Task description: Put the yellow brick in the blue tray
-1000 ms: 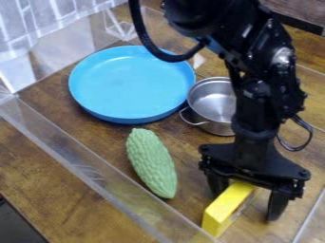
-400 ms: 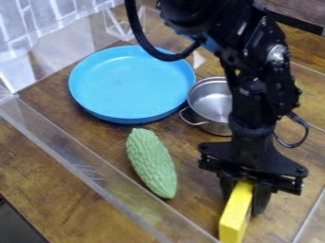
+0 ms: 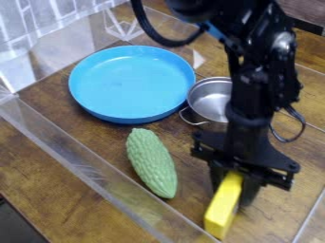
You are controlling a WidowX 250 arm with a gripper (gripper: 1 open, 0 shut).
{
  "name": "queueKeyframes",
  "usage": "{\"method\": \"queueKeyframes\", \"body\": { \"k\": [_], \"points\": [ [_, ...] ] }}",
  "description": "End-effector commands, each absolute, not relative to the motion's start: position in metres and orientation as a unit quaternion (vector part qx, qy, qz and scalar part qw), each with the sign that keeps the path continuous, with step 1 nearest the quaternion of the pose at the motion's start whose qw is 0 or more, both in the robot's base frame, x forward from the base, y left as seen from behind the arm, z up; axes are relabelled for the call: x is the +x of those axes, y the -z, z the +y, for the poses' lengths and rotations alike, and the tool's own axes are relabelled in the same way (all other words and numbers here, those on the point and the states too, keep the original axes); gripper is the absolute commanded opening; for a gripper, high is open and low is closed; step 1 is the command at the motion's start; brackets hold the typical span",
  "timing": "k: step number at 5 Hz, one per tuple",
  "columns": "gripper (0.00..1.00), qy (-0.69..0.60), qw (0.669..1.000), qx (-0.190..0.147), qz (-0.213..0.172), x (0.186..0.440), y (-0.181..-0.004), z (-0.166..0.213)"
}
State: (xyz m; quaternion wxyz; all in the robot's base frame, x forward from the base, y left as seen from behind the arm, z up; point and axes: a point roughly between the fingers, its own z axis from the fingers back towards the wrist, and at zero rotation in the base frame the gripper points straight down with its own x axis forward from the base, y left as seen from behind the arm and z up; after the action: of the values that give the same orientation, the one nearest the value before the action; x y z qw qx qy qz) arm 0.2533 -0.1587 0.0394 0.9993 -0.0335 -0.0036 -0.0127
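Yellow brick [image 3: 222,211], a flat rectangular block, is at the lower right of the view, in the grip of the black robot gripper [image 3: 238,178]. The gripper's fingers are drawn together and clamped on the brick's far end, while its near end sticks out toward the bottom edge of the view. The fingertips are dark and a little blurred, so whether the brick is raised off the wood or still touches it is hard to say.

The black robot arm [image 3: 249,76] comes down from the top of the view, with a dark cable [image 3: 150,30] looping out to its left as seen here. Beneath everything is a brown wooden table [image 3: 79,195] with visible grain.

The blue tray [image 3: 127,85], a large, round, shallow plate with a raised rim, sits at the upper left, well apart from the brick. Between the tray and the arm is a small steel pot [image 3: 211,99], partly covered by the arm, with a thin wire handle on its near left side.

A bumpy pale green gourd [image 3: 151,163] lies at a slant on the table, near the middle of the view, between the tray and the brick but off to the left. A clear plastic panel [image 3: 86,161] runs diagonally from the left edge down toward the brick.
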Motion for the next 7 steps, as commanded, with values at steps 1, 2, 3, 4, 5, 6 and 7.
{"method": "queueKeyframes", "body": {
  "k": [1, 2, 3, 4, 5, 6, 7],
  "points": [
    [0.0, 0.022, 0.998, -0.04, -0.052, 0.263, -0.089, -0.153],
    [0.0, 0.002, 0.997, -0.029, -0.071, 0.271, -0.125, -0.126],
    [0.0, -0.022, 0.996, -0.012, -0.089, 0.279, -0.154, -0.086],
    [0.0, -0.035, 0.995, -0.003, -0.099, 0.291, -0.156, -0.047],
    [0.0, -0.042, 0.994, 0.001, -0.098, 0.279, -0.156, -0.023],
    [0.0, -0.02, 0.995, -0.001, -0.097, 0.282, -0.148, -0.052],
    [0.0, 0.011, 0.995, -0.002, -0.094, 0.281, -0.139, -0.084]
  ]
}}
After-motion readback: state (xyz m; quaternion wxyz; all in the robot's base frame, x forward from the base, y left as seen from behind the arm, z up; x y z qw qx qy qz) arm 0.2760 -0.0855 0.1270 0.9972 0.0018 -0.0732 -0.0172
